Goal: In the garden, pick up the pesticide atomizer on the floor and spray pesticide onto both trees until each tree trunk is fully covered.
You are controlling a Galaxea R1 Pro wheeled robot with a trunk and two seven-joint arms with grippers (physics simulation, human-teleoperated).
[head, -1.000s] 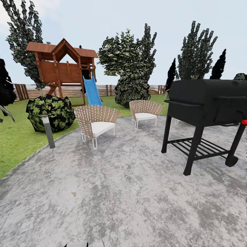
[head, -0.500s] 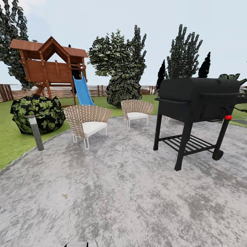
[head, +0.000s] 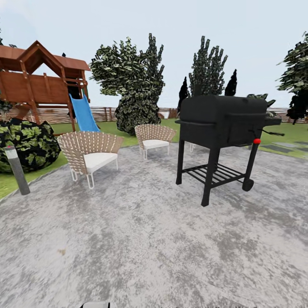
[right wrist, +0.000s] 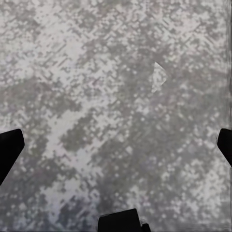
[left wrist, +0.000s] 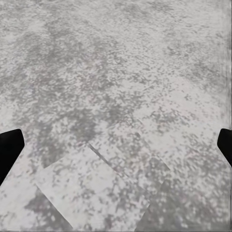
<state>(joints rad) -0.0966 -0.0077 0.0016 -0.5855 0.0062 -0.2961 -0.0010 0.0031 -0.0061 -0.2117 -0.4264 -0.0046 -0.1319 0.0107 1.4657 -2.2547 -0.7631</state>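
I stand on a grey mottled stone patio (head: 149, 239) in the garden. Its green lawn (head: 107, 127) and brown slat fence (head: 102, 114) lie beyond the paving. The pesticide atomizer and the two thick-trunked trees are out of view. In the left wrist view my left gripper (left wrist: 116, 145) hangs open over bare paving, its black fingertips (left wrist: 9, 147) far apart at the picture's edges. My right gripper (right wrist: 116, 147) is open too, with nothing between its fingers and paving beneath.
A black barbecue grill (head: 222, 128) stands ahead on the right. Two wicker chairs (head: 90, 149) (head: 154, 137) sit ahead on the left. A wooden play tower (head: 38, 85) with a blue slide (head: 83, 113), a leafy shrub (head: 25, 143), a bollard light (head: 17, 171) and dark conifers (head: 128, 85) lie beyond.
The camera has swung to the right: grill, chairs and play tower all slide leftward in the picture, and more lawn shows at the right. Nothing in the scene itself moved.
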